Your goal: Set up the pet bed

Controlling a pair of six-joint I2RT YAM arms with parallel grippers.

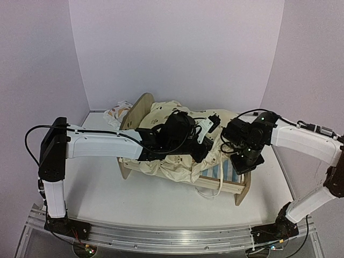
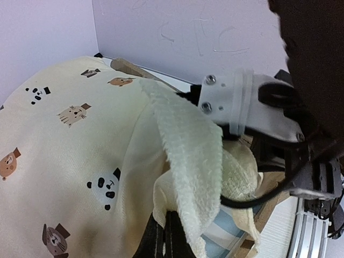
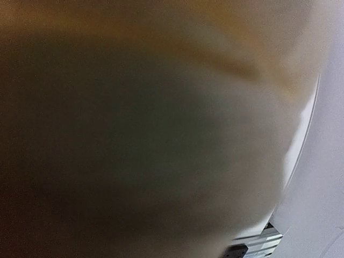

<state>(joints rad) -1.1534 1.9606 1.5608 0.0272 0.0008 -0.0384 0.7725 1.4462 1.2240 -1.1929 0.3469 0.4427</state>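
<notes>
- Top external: the pet bed (image 1: 228, 183) sits mid-surface (image 1: 161, 207), angled, with one rounded plywood end board at the far left and the other at the near right. An animal-print quilt (image 1: 177, 166) is heaped over most of the frame, leaving the blue-and-white striped base bare at the near-right end. A leaf-print pillow (image 1: 117, 113) lies on the surface just behind the far end board. The left gripper (image 1: 200, 153) reaches across from the left over the quilt. The right gripper (image 1: 246, 164) points down at the bed's uncovered end, its jaws closed. Whether they hold anything cannot be told.
- Left wrist: the left gripper (image 2: 164, 236) shows at the bottom edge, jaws shut on the quilt's (image 2: 80, 150) hem. A fold is turned up, showing its fleecy underside. The pet bed's (image 2: 223, 234) striped base peeks out below the fold. The right arm (image 2: 236, 107), white and black, hangs close beyond.
- Right wrist: a blur of cream and brown fills the frame, too close to make out. A sliver of metal rail (image 3: 258, 244) shows at lower right. The jaws are out of sight here.
</notes>
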